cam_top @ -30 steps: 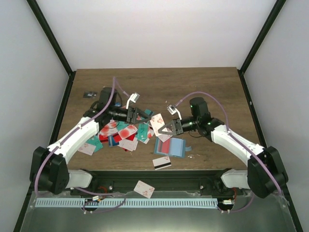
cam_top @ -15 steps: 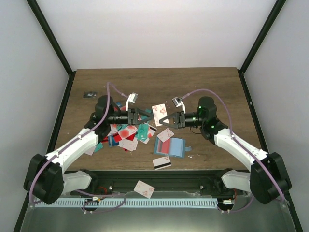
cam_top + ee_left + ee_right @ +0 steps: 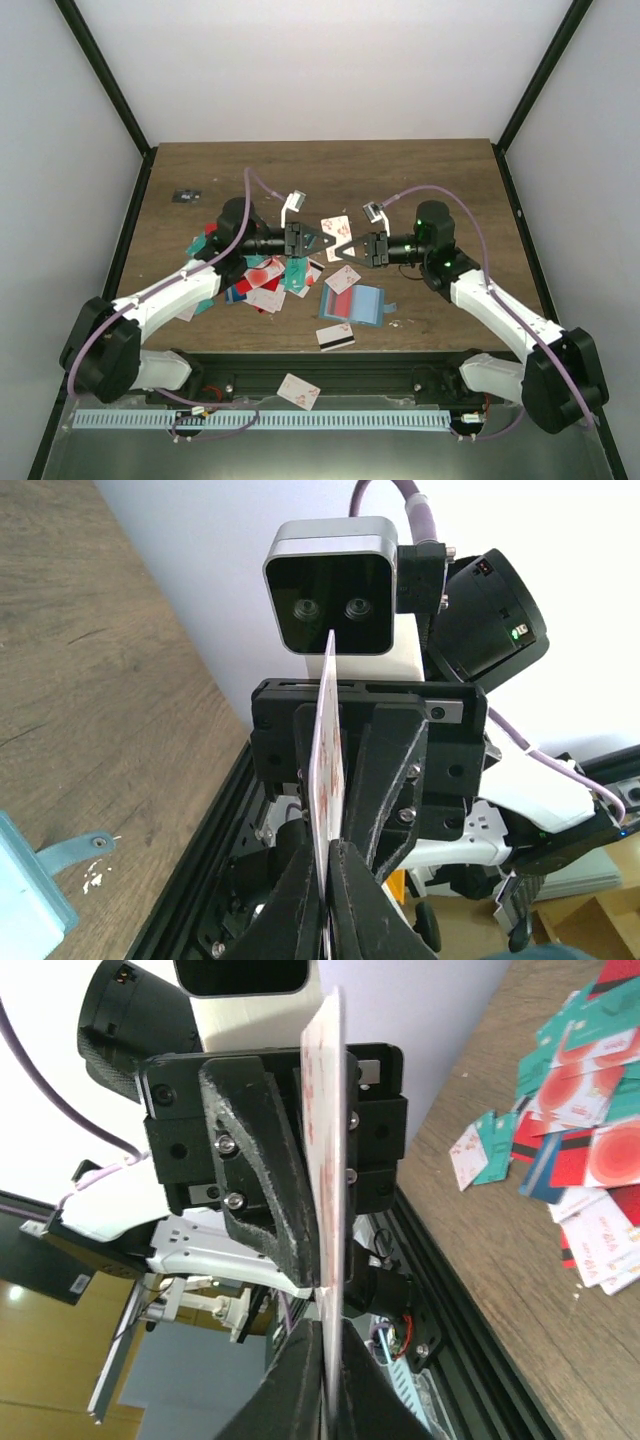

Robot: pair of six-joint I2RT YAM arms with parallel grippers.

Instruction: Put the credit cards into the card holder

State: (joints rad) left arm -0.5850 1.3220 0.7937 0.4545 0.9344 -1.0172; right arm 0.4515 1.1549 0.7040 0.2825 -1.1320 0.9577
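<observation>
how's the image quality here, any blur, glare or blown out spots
Top external: even soft light, faint shadows, sharp across the table. Left wrist: the left fingers are dark and blurred at the bottom, the edge-on white card is fairly crisp, and the wall behind is washed out. Right wrist: the right fingers are soft, the top-left background is blown out, and the card pile is clear.

On the wooden table (image 3: pixel 430 180) lie scattered credit cards (image 3: pixel 262 285) and the teal card holder (image 3: pixel 365 305).

Left arm (image 3: pixel 165 295) and right arm (image 3: pixel 500 305): white link shells, black joints, a lilac cable (image 3: pixel 262 185) looping along each. Right gripper (image 3: pixel 336 249) black, silver screws, green LED (image 3: pixel 517 633) behind.
</observation>
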